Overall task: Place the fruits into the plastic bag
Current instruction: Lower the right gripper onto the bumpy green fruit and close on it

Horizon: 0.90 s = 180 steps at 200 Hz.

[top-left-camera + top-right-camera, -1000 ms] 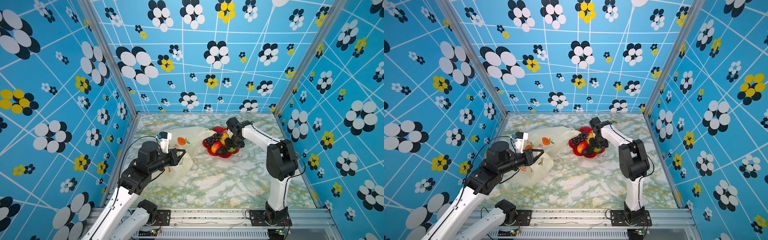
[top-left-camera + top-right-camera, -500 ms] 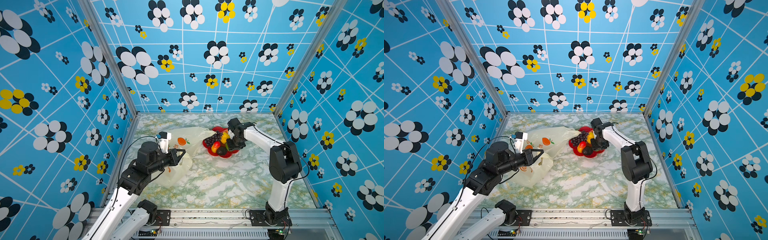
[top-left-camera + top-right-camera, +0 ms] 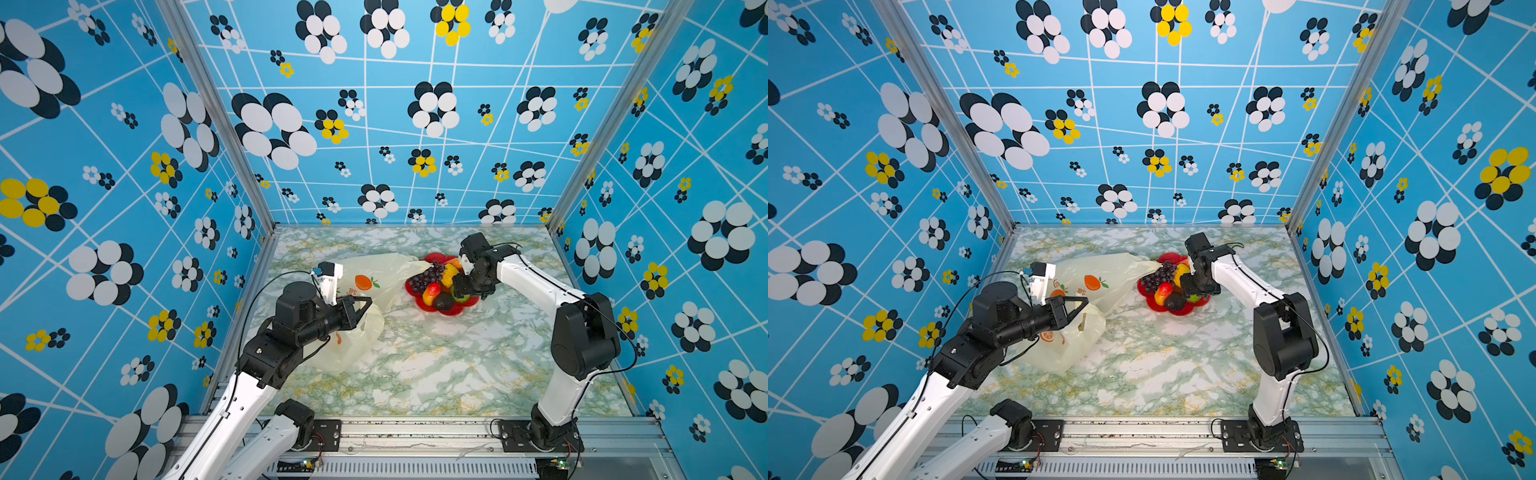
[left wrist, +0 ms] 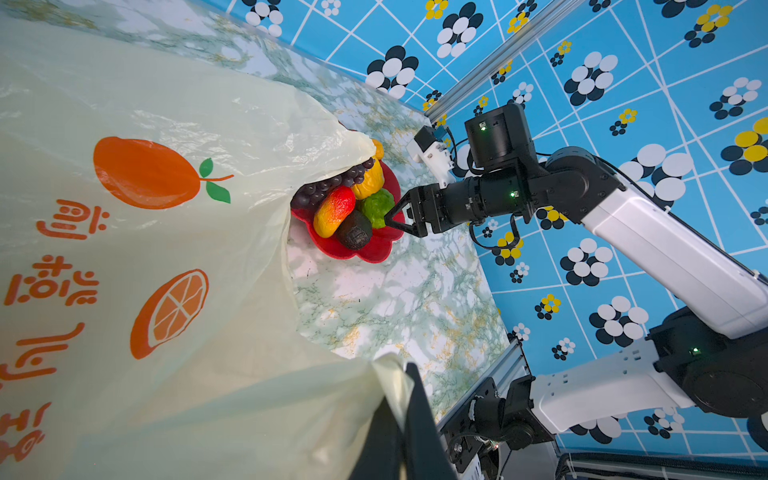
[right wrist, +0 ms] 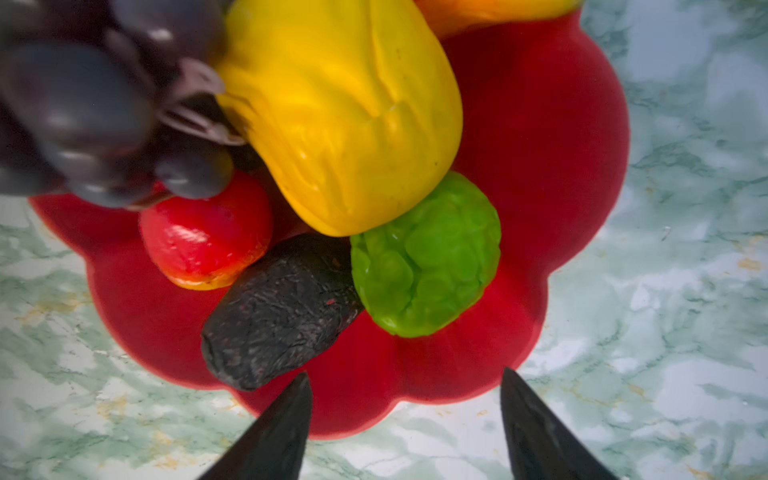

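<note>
Changes since a second ago: right gripper point(image 5: 405, 409) has drawn slightly back toward the plate's near-right edge and its jaws stand wider; bag and left arm unchanged.

- Right gripper: jaws spread wide, nothing between them, tips poised over the rim of the red flower-shaped plate point(image 5: 552, 137), just beside the green lime point(image 5: 428, 253).
- Left gripper point(image 3: 368, 303): jaws pinched together on the upper edge of the plastic bag point(image 3: 374, 270), lifting that edge off the marble tabletop point(image 3: 436, 365).
- Plastic bag: cream, orange-fruit prints; lies at about 9 o'clock from the plate, its far corner draped over the plate's rim.
- Fruits, all on the plate: grape bunch point(image 3: 426, 276) at 10 o'clock, yellow lemon point(image 5: 345, 112) near the centre, red-yellow mango point(image 3: 431, 292) at 7 o'clock, dark avocado-like piece point(image 3: 444, 302) at 6 o'clock, lime at 4 o'clock, orange-green piece point(image 4: 377, 148) at 12 o'clock, largely hidden.
- None inside the bag.
</note>
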Tool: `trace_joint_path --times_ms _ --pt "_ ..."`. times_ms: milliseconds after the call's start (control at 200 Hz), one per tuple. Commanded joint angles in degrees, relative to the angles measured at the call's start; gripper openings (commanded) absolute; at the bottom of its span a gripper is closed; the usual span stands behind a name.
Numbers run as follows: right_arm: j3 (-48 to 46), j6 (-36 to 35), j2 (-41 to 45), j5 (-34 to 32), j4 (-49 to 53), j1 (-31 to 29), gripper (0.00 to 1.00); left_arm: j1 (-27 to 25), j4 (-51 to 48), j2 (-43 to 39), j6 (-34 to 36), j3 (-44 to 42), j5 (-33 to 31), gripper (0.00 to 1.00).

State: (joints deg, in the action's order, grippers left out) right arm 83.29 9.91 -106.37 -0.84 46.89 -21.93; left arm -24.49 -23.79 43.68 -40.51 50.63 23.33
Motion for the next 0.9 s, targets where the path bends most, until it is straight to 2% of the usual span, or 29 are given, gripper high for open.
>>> trace_joint_path --times_ms 0,190,425,620,765,895 --pt "1.72 -0.70 -3.17 -0.99 -1.02 0.36 0.81 0.41 -0.09 -0.77 0.06 -0.02 0.01 0.00" --pt "4.21 -0.68 -7.01 -1.90 -1.59 0.35 0.84 0.41 -0.79 -0.89 0.32 0.17 -0.40 0.00" --pt "5.30 -0.75 -9.12 -2.46 -1.91 0.48 0.81 0.36 -0.82 -0.61 0.41 0.34 -0.31 0.00" --pt "4.58 -0.20 -7.86 -2.32 -1.60 0.69 0.67 0.41 -0.72 -0.60 0.34 0.27 -0.30 0.00" --pt "1.36 0.59 -2.95 -2.74 -3.46 0.76 0.54 0.41 -0.23 -0.57 0.17 0.10 -0.22 0.00" --pt "-0.68 0.81 1.56 -3.45 -3.53 0.68 0.48 0.41 0.58 -0.27 -0.22 0.02 0.22 0.00"
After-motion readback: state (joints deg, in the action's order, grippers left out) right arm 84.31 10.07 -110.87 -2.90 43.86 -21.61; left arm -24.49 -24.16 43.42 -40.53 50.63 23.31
